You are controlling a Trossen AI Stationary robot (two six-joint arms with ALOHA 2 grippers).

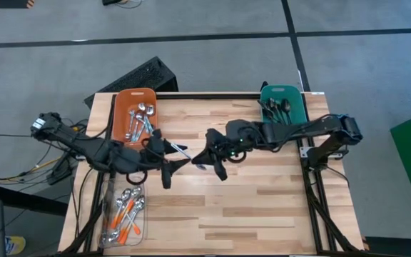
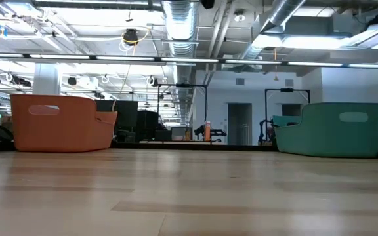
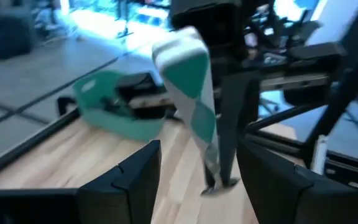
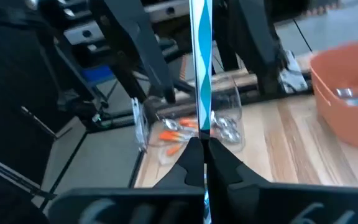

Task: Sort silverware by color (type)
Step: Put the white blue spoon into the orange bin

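Note:
My right gripper [image 1: 197, 158] [image 4: 204, 144] is over the middle of the table, shut on a spoon [image 1: 180, 150] with a light-blue-and-white patterned handle [image 4: 200, 68]. My left gripper [image 1: 173, 158] [image 3: 199, 149] faces it, open. The handle's broad free end [image 3: 182, 59] reaches between and above the left fingers, which stand on either side of it. Spoons with light-blue patterned handles lie in the orange bin [image 1: 123, 107]. Dark ones [image 1: 278, 108] lie in the green bin [image 1: 297, 96]. Orange-handled ones [image 1: 125, 214] lie in a clear tray [image 1: 108, 232]. My right gripper pinches the spoon between its two fingers at the narrow end of the handle [image 4: 202, 127]. The spoon lies along the fingers and sticks out past their tips toward the table's left side. It is lifted clear of the table. The fingers don't hide the spoon's bowl.
The orange bin [image 2: 61, 123] stands at the far left of the table and the green bin [image 2: 330, 129] at the far right. The clear tray [image 4: 143, 127] sits by the near left edge. Bare wood lies between them.

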